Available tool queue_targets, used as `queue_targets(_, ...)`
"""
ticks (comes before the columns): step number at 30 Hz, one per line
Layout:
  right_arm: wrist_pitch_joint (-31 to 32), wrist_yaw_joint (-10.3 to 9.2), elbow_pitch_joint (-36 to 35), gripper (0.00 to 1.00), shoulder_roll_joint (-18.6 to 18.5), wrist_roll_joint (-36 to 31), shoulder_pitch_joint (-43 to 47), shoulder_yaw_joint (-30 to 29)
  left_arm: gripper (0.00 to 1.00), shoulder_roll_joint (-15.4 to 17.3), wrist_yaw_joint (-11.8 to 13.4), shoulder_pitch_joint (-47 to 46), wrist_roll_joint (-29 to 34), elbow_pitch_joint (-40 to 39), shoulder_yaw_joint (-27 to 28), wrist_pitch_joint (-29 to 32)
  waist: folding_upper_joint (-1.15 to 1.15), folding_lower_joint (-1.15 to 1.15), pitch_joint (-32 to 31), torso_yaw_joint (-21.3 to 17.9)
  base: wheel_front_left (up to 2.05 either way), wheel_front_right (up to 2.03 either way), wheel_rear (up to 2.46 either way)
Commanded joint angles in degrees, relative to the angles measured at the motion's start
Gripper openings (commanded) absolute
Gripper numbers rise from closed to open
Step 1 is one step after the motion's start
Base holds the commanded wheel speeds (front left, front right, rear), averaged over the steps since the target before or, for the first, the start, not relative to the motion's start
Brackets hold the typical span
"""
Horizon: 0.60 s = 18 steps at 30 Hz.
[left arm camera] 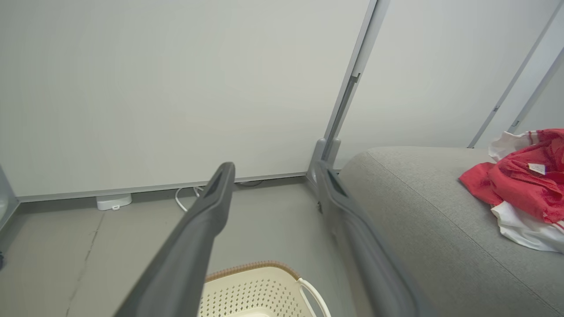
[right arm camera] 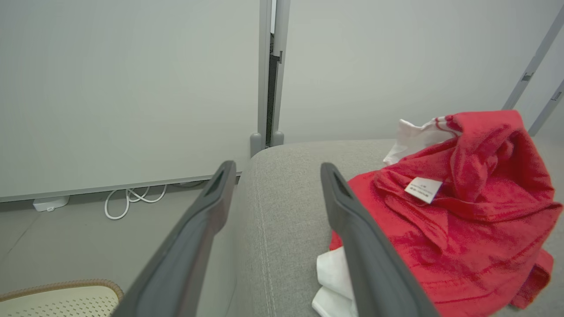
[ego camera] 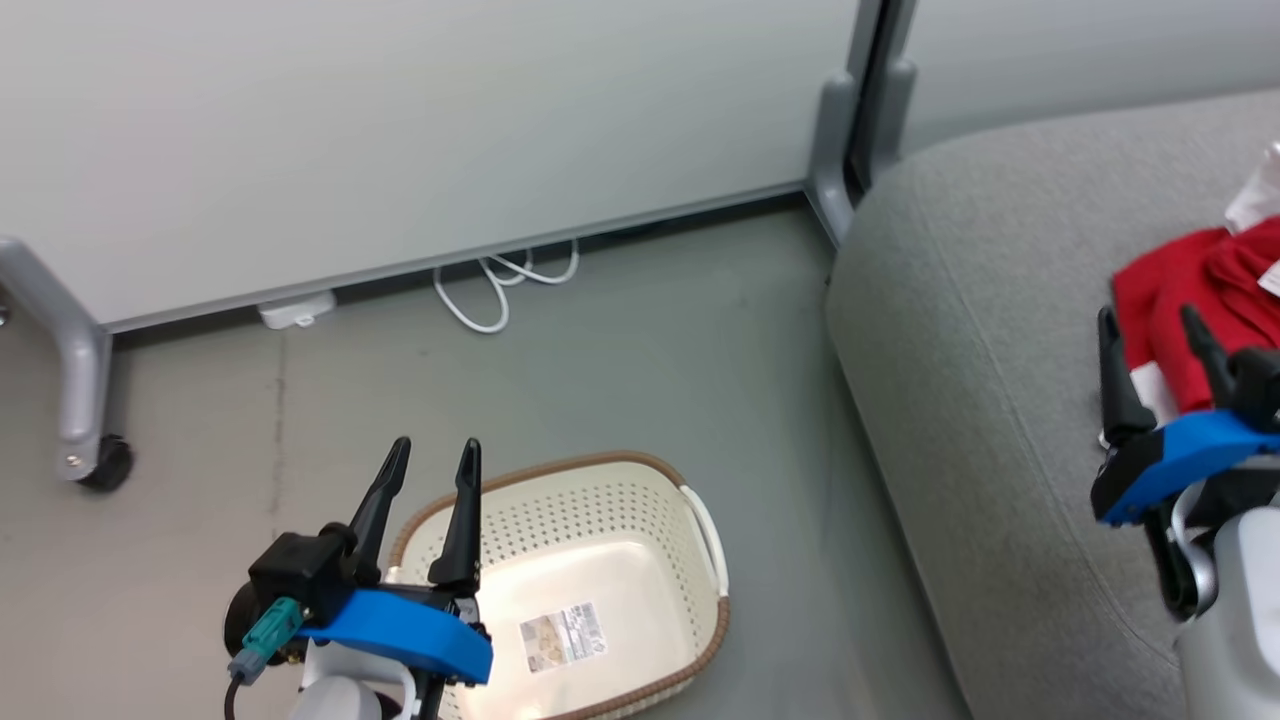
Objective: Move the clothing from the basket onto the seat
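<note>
Nearest in the head view, the robot's left gripper [ego camera: 435, 447], two long dark fingers on a blue mount, hangs above the left end of an oval cream plastic laundry basket [ego camera: 640, 500]. The basket has perforated walls, a brown woven-look rim and white side handles. The gripper's jaws stand wide apart with nothing between them. The basket sits on a grey floor [ego camera: 650, 350], and a printed paper label [ego camera: 563, 635] lies flat on its bottom.

To the right, across a strip of floor, is a large grey fabric-upholstered sofa seat [ego camera: 980, 350] with a rounded corner and a stitched seam. The right gripper [ego camera: 1148, 318] hovers over it, jaws likewise spread wide and holding nothing.

The clothing [right arm camera: 462, 220] lies on this seat, well apart from the basket. It is soft bright red fabric crumpled in a heap, with white cloth showing beneath and behind it. A small white tag [right arm camera: 423, 189] sits on the upper red folds. In the right wrist view one finger crosses in front of the heap's near edge; whether it touches the fabric cannot be told.

Farther back, a white cable [ego camera: 490, 290] loops on the floor at the foot of a pale partition panel [ego camera: 400, 130], near a small white box [ego camera: 297, 310]. A grey metal leg with a black caster [ego camera: 100, 465] stands at the far left.
</note>
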Motion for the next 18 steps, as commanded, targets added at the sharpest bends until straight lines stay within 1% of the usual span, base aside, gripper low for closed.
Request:
queue_targets(1, 0.2, 0.01, -0.9, 1.0, 0.3, 0.5, 1.5, 0.2, 1.0, 0.0, -0.1, 0.6, -0.2, 0.2, 0.3, -0.3, 0.0, 0.02, -2.0, 2.1, 0.0, 0.0, 0.0)
queue_targets(10, 3.8, 0.01, -11.9, 1.0, 3.6, 0.9, 11.4, 1.5, 1.0, 0.5, -0.1, 1.8, -0.2, 2.7, 2.4, -0.3, 0.0, 0.02, -4.4, 6.8, 0.0, 0.0, 0.0)
queue_targets(18, 5.4, 0.01, -17.8, 1.0, 6.5, 1.3, 18.4, 2.3, 1.0, 0.6, -0.1, 1.6, 0.0, 4.7, 4.0, -0.3, 0.0, 0.02, -5.8, 9.6, 0.0, 0.0, 0.0)
